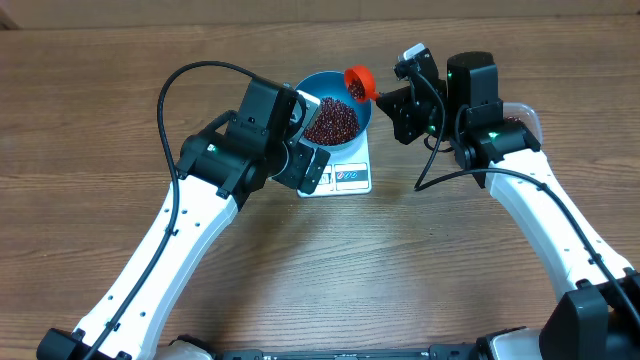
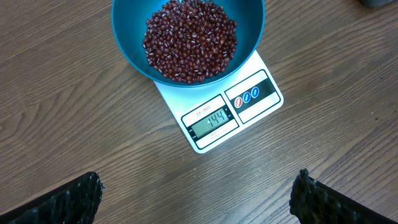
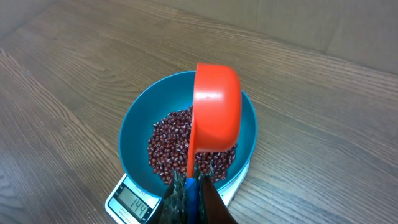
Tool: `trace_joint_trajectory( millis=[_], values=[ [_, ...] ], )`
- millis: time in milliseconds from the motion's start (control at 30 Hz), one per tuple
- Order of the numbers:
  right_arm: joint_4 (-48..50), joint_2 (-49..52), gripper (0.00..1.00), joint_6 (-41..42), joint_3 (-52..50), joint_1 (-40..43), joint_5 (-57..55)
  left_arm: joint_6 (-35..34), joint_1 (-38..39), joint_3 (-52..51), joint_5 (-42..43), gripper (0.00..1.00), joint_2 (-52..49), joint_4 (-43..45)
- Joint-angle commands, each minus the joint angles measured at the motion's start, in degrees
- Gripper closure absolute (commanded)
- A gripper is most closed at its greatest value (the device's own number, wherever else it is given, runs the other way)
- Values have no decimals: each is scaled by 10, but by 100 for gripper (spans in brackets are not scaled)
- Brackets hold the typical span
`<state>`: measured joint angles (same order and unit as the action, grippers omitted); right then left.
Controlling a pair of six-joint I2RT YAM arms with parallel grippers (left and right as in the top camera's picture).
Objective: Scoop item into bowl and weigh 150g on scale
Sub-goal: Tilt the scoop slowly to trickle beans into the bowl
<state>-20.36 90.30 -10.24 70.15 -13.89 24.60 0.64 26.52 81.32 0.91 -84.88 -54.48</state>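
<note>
bowl (image 1: 312,84): blue and round; it is set on the back part of the scale (image 2: 176,99), and the scale's front edge is left bare.
beans (image 2: 189,40): dark red-brown; they are heaped inside the bowl, and its bottom is covered by them.
scale: white and flat; it is laid on the tabletop (image 1: 350,270) between the two arms.
window (image 2: 210,123): 144 is shown in it.
scoop (image 3: 216,106): orange; it is held tipped above the far right rim of the bowl, and its round back is turned to the right wrist camera. Something dark is seen inside it from overhead.
handle (image 3: 190,163): it is pointed down into the right end effector (image 3: 189,196).
right end effector: it is closed tight around the scoop's handle.
left end effector (image 2: 196,202): it is spread wide open and nothing is gripped. It is held just beside the left side of the bowl and scale. Only the dark tips of its fingers (image 2: 74,199) are seen in the left wrist view.
</note>
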Motion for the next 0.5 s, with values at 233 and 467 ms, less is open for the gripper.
trace_joint_trajectory(
  millis=[233, 467],
  values=[
    [8, 2, 96, 6, 19, -8, -25, 11, -3, 9, 6, 0, 1, 1],
    [12, 3, 96, 15, 19, -10, -16, 11, -3, 9, 6, 0, 1, 1]
  ],
)
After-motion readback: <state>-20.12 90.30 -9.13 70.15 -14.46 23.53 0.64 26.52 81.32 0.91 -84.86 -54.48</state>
